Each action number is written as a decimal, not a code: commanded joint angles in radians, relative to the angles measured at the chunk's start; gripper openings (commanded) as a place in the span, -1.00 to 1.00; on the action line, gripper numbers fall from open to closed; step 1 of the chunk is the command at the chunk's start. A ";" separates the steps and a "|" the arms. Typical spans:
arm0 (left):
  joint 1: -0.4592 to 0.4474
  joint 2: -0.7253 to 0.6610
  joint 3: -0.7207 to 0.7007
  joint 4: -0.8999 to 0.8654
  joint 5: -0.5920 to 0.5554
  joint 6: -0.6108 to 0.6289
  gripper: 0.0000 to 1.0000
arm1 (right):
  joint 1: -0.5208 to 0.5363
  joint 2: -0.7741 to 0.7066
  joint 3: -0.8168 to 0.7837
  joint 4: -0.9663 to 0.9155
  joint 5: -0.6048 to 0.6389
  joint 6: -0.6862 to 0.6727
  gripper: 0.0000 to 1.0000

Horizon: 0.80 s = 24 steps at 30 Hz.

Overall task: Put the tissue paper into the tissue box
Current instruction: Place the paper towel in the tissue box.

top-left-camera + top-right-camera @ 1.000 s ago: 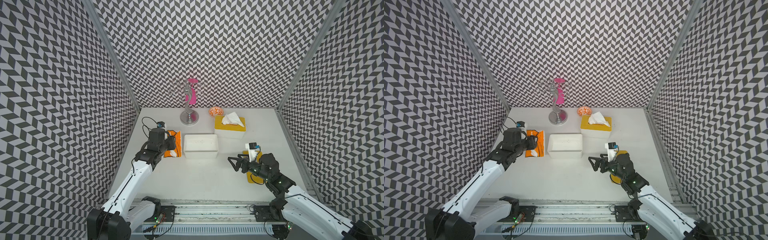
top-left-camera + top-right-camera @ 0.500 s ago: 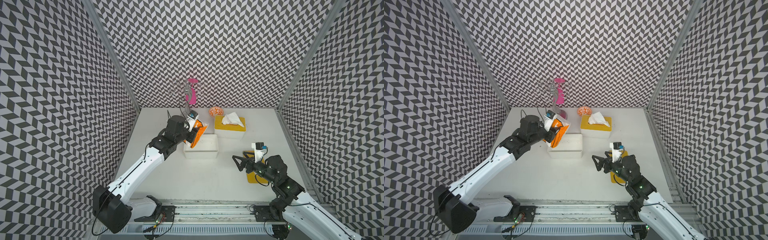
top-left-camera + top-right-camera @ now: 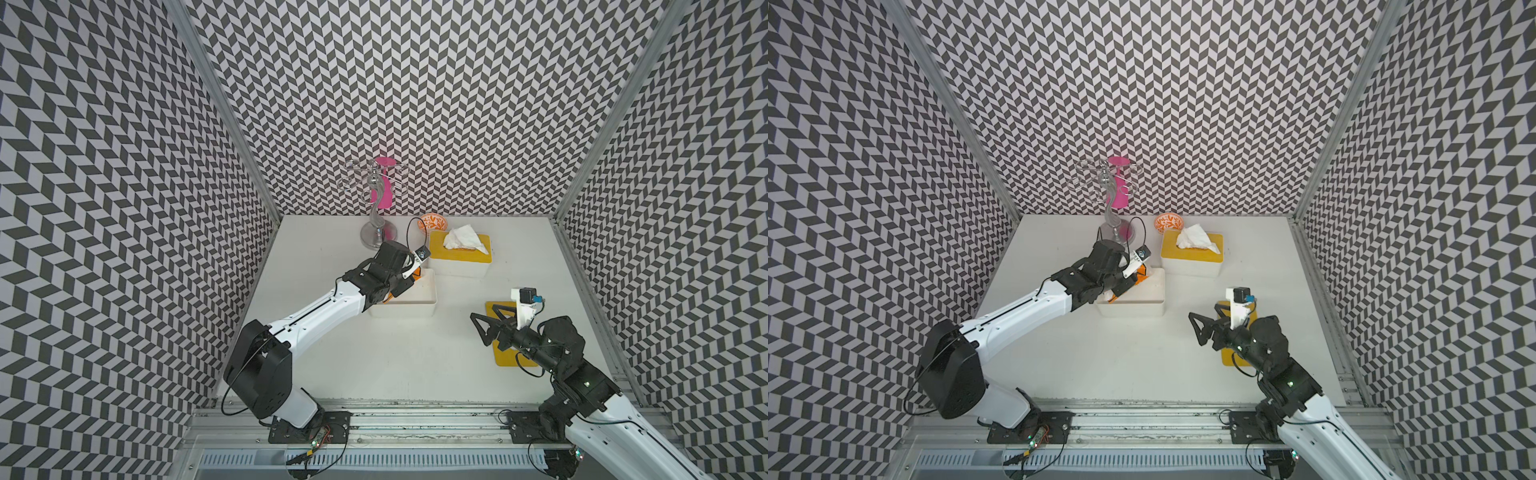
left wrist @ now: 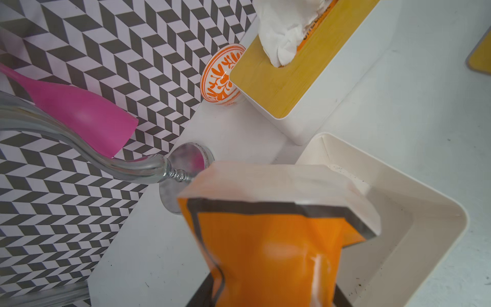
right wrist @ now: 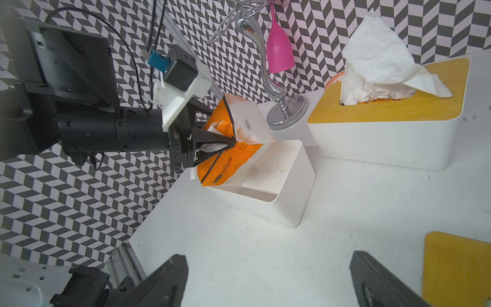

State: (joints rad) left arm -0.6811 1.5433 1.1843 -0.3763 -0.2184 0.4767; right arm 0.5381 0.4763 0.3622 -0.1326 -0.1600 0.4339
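The left hand (image 5: 225,133) is closed partway on the orange tissue pack (image 5: 228,164) and grips it firmly. The pack hangs tilted over one end of the open white tissue box (image 5: 255,210), with its lower edge at about rim level. I cannot tell whether it touches the box. The step in hand looks like the insertion itself. Next, I'd judge, the pack needs levelling along the box, lowering inside, then letting go. The right hand (image 3: 485,320) hovers spread wide and empty above the tabletop (image 3: 374,353), by the yellow lid (image 3: 509,357) lying flat.
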 commanded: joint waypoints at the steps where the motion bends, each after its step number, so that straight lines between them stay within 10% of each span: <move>1: -0.027 0.016 0.025 0.005 -0.044 0.043 -0.03 | -0.003 -0.006 0.017 0.027 0.013 -0.003 0.99; 24: -0.050 0.164 0.205 -0.178 0.057 -0.012 0.66 | -0.003 0.044 0.009 0.051 -0.015 0.006 0.99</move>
State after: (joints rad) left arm -0.7261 1.7348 1.3529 -0.5339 -0.1776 0.4915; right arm 0.5381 0.5129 0.3622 -0.1272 -0.1707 0.4377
